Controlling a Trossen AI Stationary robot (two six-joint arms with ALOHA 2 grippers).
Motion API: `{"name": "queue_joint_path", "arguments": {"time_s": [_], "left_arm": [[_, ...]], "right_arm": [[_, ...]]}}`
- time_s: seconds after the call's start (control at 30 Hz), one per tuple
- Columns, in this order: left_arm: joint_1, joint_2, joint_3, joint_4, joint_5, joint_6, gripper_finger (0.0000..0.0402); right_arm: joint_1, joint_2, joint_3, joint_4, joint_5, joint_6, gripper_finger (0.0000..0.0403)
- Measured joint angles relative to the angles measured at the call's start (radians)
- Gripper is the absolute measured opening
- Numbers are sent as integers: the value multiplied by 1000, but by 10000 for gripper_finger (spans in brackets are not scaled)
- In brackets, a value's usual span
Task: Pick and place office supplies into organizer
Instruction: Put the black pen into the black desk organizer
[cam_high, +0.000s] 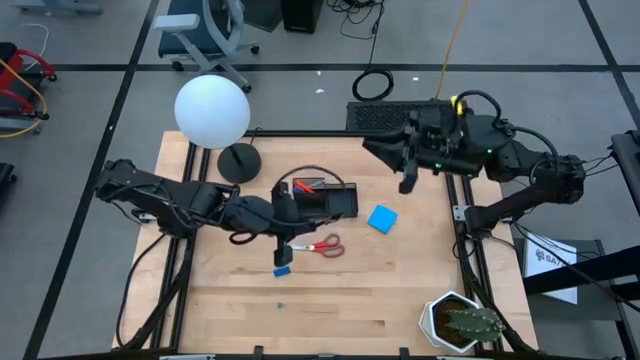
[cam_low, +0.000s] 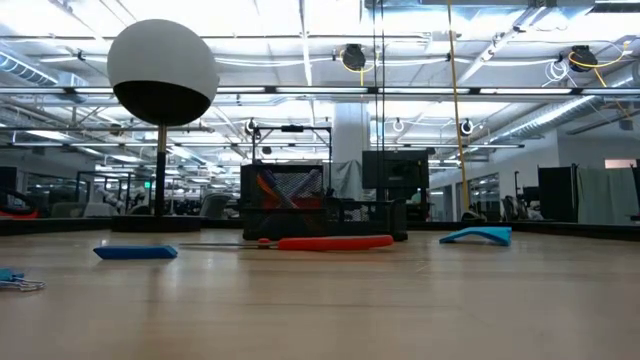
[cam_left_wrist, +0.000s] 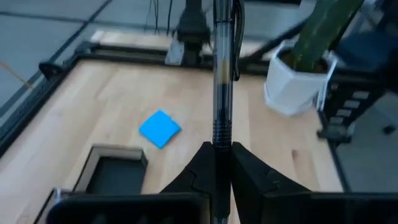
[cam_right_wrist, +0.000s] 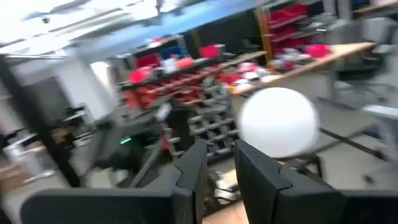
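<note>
My left gripper (cam_high: 285, 214) is at the left end of the black organizer (cam_high: 322, 198), shut on a clear pen with a black grip (cam_left_wrist: 221, 74). The organizer's open compartment (cam_left_wrist: 113, 169) shows below it in the left wrist view. Red-handled scissors (cam_high: 320, 245) and a small blue piece (cam_high: 282, 271) lie flat on the table near the organizer. The blue square pad (cam_high: 381, 218) lies to its right. Orange and blue pens (cam_low: 282, 188) stand in the organizer's mesh section. My right gripper (cam_right_wrist: 220, 168) is raised at the far right, slightly open and empty. My left gripper pinches the pen between its two fingers, at the lower end of the black grip (cam_left_wrist: 221, 144). The pen runs upward from the fingertips, across the fingers. It is lifted clear above the table and the organizer.
A lamp with a white globe (cam_high: 212, 110) and a round black base (cam_high: 240, 162) stands at the far left. A potted cactus (cam_high: 462, 322) stands at the near right corner. Bare wood lies along the table's near side (cam_high: 330, 310).
</note>
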Motion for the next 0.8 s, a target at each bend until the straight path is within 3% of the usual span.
{"name": "queue_joint_path", "arguments": {"time_s": [0.2,0.57,0.8], "left_arm": [[21,-15,0,70,1,-8,28],[41,-20,0,163,19,-9,28],[63,-20,0,208,23,-15,34]], "right_arm": [[36,9,0,31,-27,-8,93],[72,77,0,87,-104,-4,227],[74,124,0,97,-138,19,271]]}}
